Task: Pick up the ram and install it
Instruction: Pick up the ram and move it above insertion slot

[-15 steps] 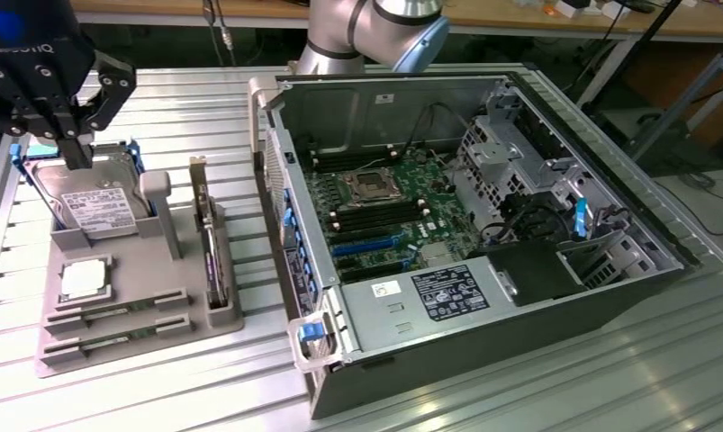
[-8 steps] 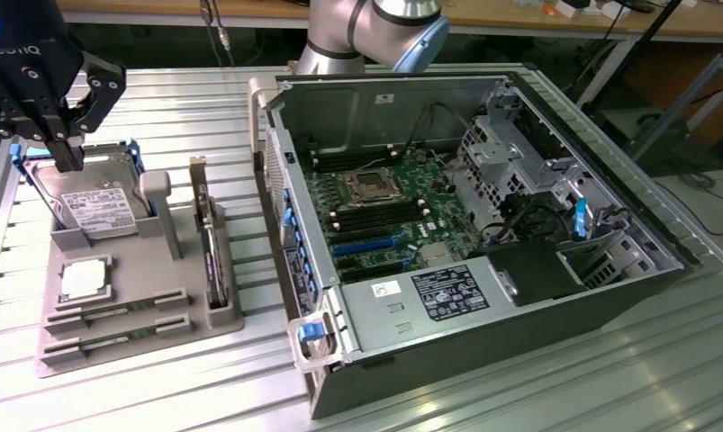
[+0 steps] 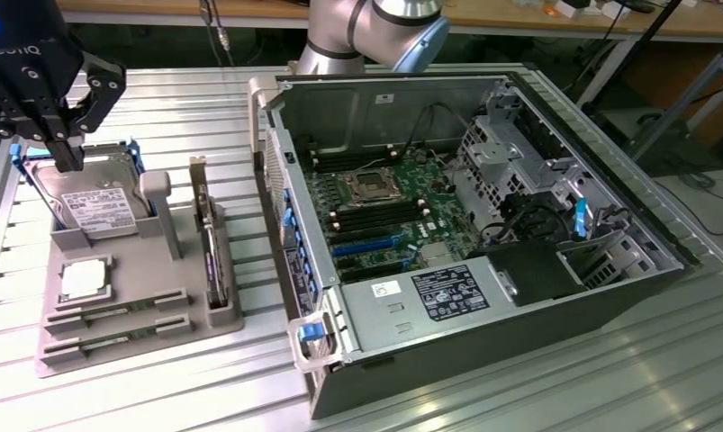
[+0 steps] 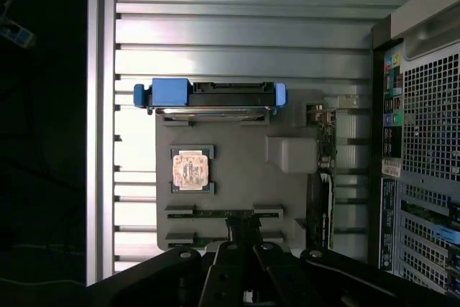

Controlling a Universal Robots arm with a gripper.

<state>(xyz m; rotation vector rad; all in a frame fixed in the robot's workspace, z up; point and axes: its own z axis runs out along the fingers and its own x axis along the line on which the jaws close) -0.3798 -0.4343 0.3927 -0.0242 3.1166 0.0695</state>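
Hand (image 3: 68, 155) is closed and, as far as I can tell, empty; in the wrist view the fingertips (image 4: 243, 249) meet with nothing between them. It hangs high over the grey fixture tray (image 3: 145, 270), which sits by the worktop (image 3: 157, 99) edge on the exterior view's left, and in the exterior view it lines up over the hard drive (image 3: 91, 202).

The ram (image 4: 223, 214) is not picked yet. It sits on edge in its slot at the tray end furthest from the hard drive, with the second stick (image 4: 215, 239) in the slot just beside it. The processor chip (image 3: 83, 277) lies between the sticks and the drive. The expansion card (image 3: 205, 234) stands along the tray side nearest the computer case (image 3: 457, 225).

Risks as I see them:
- Closed fingers going down onto the stick would land on its top edge instead of straddling it, so the board could flex or chip.
- The two sticks are close and look alike. A small offset could put a finger on the neighbour or wedge it between the pair.
- The board is thin and sits in a snug holder. An off-centre grip or a tilted pull could bind it in the slot or drag the tray.
- The memory slots (image 3: 367, 220) lie deep in the case beside the CPU socket (image 3: 370, 186), with cables near. A tilted stick or a wrong notch side would mean it won't seat, and pushing harder would load the motherboard.
- I can't tell whether the slot latches are open.
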